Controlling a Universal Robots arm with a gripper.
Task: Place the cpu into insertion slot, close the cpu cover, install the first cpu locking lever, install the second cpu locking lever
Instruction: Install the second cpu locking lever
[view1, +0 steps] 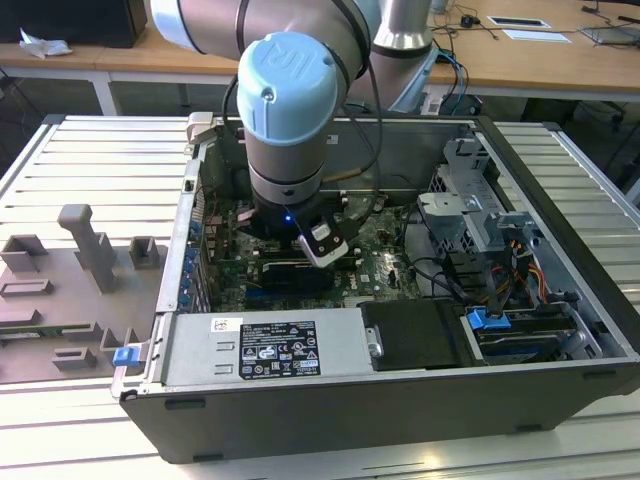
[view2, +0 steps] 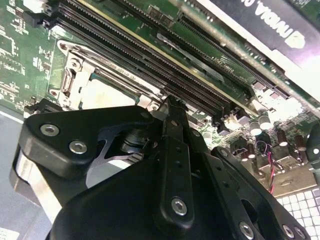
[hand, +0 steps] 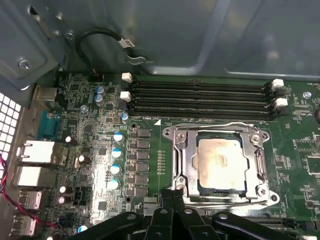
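1. First wrist view: the cpu (hand: 221, 165) lies flat in the insertion slot (hand: 220, 191), pale metal top facing up, dark socket rim showing around its edges.
2. The cpu cover (hand: 185, 162) is down around the chip, its silvery frame bordering all four sides; the chip shows through the central opening.
3. A thin wire lever (hand: 215, 125) runs along the frame's edge nearest the memory slots (hand: 200, 100). Whether it is latched, I cannot tell.
4. Four long black memory slots sit just beside the socket on the green motherboard (hand: 150, 150), white clips at their ends.
5. My gripper (hand: 172, 197) hangs just beside the socket edge farthest from the memory slots. The black fingers (hand: 165, 200) are pressed together at the tips, with nothing between them.
6. Second wrist view: my gripper (view2: 170, 107) shows the same way, tips met, over the socket frame; the cpu (view2: 102, 92) is partly visible past the linkage.
7. Exterior view: my arm (view1: 290, 100) reaches down into the open computer case (view1: 330, 400), wrist over the board. A grey fixture tray (view1: 70, 290) sits on the exterior view's left, outside the case.
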